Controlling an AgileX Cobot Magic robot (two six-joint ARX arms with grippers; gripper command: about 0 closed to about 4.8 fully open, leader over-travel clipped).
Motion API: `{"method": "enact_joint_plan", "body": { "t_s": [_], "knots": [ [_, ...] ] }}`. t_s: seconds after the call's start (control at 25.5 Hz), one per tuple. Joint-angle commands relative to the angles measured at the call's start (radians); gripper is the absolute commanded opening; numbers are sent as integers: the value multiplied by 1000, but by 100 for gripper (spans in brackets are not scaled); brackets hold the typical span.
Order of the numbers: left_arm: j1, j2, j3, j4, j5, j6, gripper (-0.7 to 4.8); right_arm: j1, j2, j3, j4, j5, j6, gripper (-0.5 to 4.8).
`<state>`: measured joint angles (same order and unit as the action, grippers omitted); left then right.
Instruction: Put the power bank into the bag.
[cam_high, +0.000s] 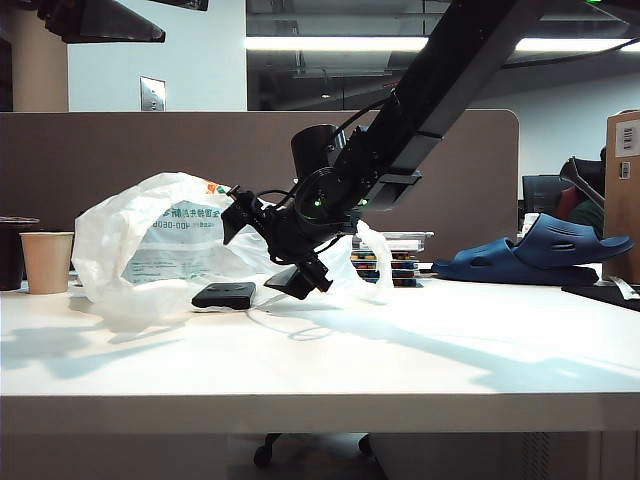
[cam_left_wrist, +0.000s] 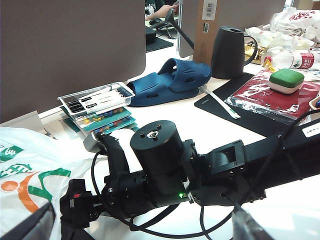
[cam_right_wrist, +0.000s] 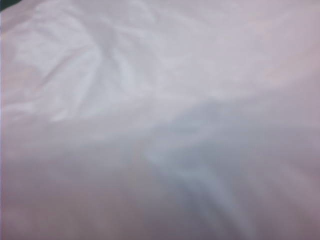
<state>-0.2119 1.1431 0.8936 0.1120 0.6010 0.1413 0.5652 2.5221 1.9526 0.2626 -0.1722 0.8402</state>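
Crinkled thin white bag (cam_high: 150, 250), flat black power bank (cam_high: 224, 294) at its six o'clock, right gripper (cam_high: 240, 215) against plastic, jaws wide open, left gripper unseen.

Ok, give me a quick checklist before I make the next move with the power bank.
1. Power bank in the bag: not ok, it lies on the table at the bag's front edge.
2. Right gripper free of it: ok, up against the bag, above it.
3. Right gripper's opening: ok, wide open.
4. Left gripper open, empty: ok, back from the bag.
5. Right wrist view: not ok, only blurred plastic.
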Motion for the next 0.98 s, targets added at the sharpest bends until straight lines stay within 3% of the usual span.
{"method": "enact_joint_plan", "body": {
  "t_s": [0.04,0.12,0.2,0.27,0.39,0.55,0.71,0.9,0.98],
  "knots": [
    [2,-4,3,9,5,0,467,0,-15,8,61,-101,2,423],
    [2,-4,3,9,5,0,467,-1,-23,8,57,-143,2,393],
    [2,-8,3,7,5,0,466,-5,-33,8,55,-209,2,289],
    [2,-13,3,7,5,0,467,-6,-39,8,52,-268,2,226],
    [2,-31,3,3,5,0,467,-15,-62,8,-23,-320,1,214],
    [3,-78,3,-1,4,0,466,-32,-113,8,-264,-315,-72,208],
    [3,-103,3,-35,2,1,467,-43,-151,8,-402,-296,-154,131],
    [3,-128,2,-86,-23,8,467,-45,-214,7,-567,-238,-290,97],
    [3,-145,2,-98,-43,8,467,-46,-248,7,-636,-210,-357,27]
  ]
}}
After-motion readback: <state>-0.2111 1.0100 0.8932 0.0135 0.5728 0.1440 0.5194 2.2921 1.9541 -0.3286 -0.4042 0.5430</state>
